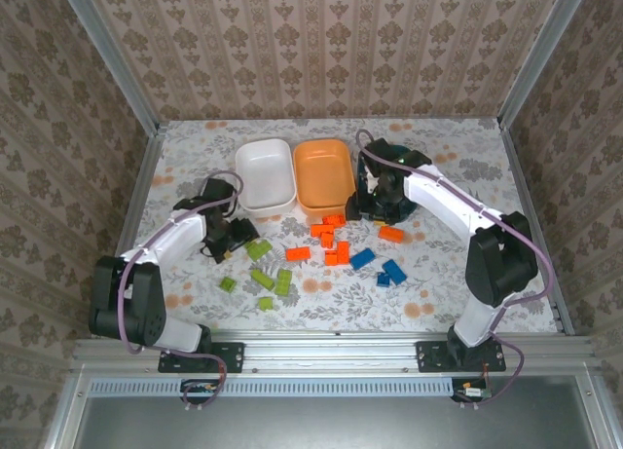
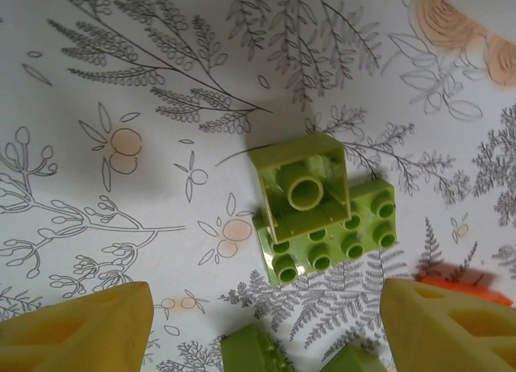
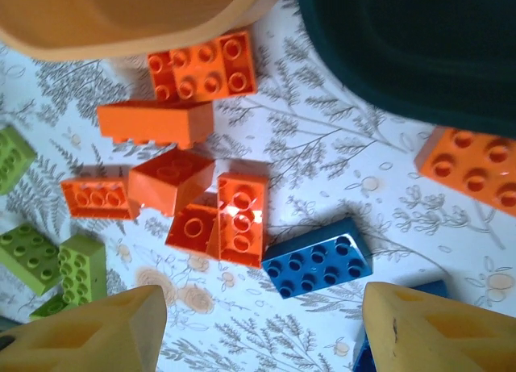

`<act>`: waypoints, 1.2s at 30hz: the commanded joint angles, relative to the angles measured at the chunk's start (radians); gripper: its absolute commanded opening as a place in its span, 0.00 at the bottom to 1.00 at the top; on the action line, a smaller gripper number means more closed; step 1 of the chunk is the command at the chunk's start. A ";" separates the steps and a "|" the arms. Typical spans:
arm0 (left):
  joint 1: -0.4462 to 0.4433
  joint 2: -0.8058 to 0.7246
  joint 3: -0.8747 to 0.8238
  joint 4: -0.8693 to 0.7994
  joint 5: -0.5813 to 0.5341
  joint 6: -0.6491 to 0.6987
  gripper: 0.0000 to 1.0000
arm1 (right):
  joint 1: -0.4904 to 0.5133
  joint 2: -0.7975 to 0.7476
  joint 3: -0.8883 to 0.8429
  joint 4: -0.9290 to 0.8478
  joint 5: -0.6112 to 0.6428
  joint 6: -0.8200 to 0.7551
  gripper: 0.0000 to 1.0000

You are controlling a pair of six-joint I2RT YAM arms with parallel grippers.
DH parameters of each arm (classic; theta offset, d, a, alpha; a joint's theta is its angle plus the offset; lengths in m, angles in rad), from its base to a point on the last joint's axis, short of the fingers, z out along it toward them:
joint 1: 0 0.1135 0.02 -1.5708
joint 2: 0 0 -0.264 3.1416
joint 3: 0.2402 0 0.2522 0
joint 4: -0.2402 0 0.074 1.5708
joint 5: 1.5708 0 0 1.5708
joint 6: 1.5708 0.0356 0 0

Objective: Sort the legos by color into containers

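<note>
On the floral table (image 1: 458, 176) we see the white tub (image 1: 265, 174) and orange tub (image 1: 324, 174) side by side at upper centre, the dark teal tub (image 3: 419, 49) just right. Green legos (image 1: 261, 274) lie lower left, orange legos (image 1: 331, 243) centre, blue legos (image 1: 389, 271) right. The left gripper (image 2: 262, 332), over green, and the right gripper (image 3: 258, 332), over orange, both have fingers apart, empty.

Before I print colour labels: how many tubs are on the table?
3: the white tub at the back, orange tub beside it on its right, dark teal tub farther right, partly hidden by the right arm.
</note>
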State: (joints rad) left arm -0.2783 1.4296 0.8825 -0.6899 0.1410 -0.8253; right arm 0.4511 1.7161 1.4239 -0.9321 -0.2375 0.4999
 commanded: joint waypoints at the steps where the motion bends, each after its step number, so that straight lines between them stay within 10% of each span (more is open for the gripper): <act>1: -0.023 0.018 -0.020 0.016 -0.060 -0.143 0.74 | 0.009 -0.060 -0.059 0.055 -0.082 0.003 0.66; 26: 0.042 0.248 0.110 0.055 0.032 0.032 0.70 | 0.083 -0.039 -0.072 0.091 -0.058 0.156 0.66; 36: 0.077 0.244 0.195 -0.127 -0.039 0.297 0.75 | 0.113 -0.025 -0.083 0.163 -0.107 0.149 0.66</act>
State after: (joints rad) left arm -0.2035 1.6672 1.0348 -0.7292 0.1410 -0.6678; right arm 0.5632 1.6798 1.3251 -0.8005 -0.3187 0.6506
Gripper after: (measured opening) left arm 0.747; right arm 0.662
